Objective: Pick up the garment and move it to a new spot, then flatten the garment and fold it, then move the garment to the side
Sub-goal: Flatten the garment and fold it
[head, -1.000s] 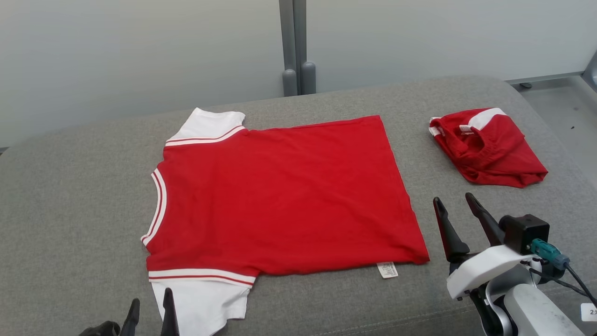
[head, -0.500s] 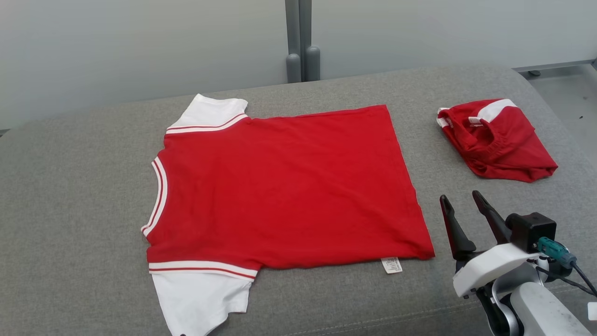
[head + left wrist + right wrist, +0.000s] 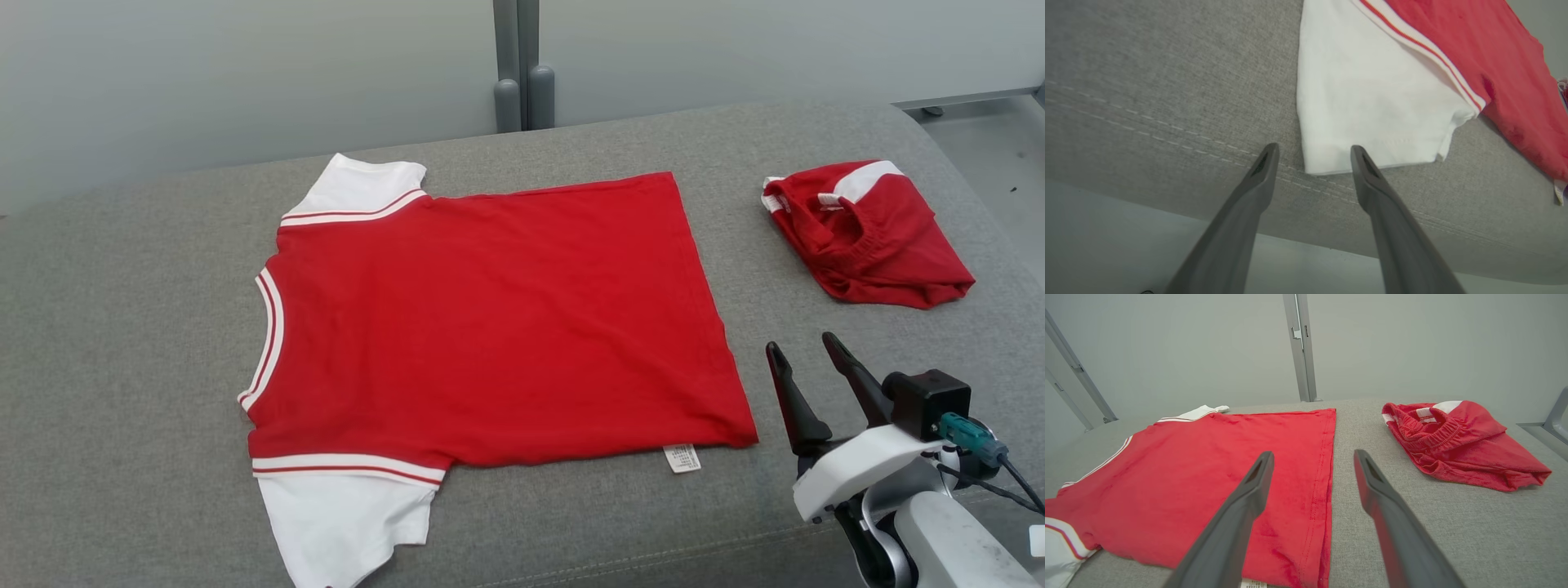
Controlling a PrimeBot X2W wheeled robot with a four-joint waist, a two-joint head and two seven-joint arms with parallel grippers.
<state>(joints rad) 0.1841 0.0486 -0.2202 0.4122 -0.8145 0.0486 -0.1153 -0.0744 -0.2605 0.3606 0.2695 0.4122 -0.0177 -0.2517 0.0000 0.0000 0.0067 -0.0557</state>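
The garment [image 3: 490, 318] is a red T-shirt with white sleeves, spread flat on the grey cushion [image 3: 122, 327], collar to the left and hem to the right. In the head view my right gripper [image 3: 800, 343] stands open and empty just right of the hem's near corner. From the right wrist, the right gripper [image 3: 1312, 454] points along the hem of the garment [image 3: 1208, 469]. In the left wrist view my left gripper [image 3: 1313, 148] is open. It hangs by the cushion's front seam, with the corner of the near white sleeve of the garment [image 3: 1367, 94] just beyond its tips.
A bundle of red shorts [image 3: 869, 237] with white trim lies at the cushion's far right, also seen as shorts [image 3: 1457, 449] from the right wrist. A grey post [image 3: 516, 65] rises behind the cushion. The cushion's front edge [image 3: 1167, 192] drops to the floor.
The head camera has shifted a little. The left fingertips seen at the bottom edge a second ago have left the head view. The garment and right gripper hold their places.
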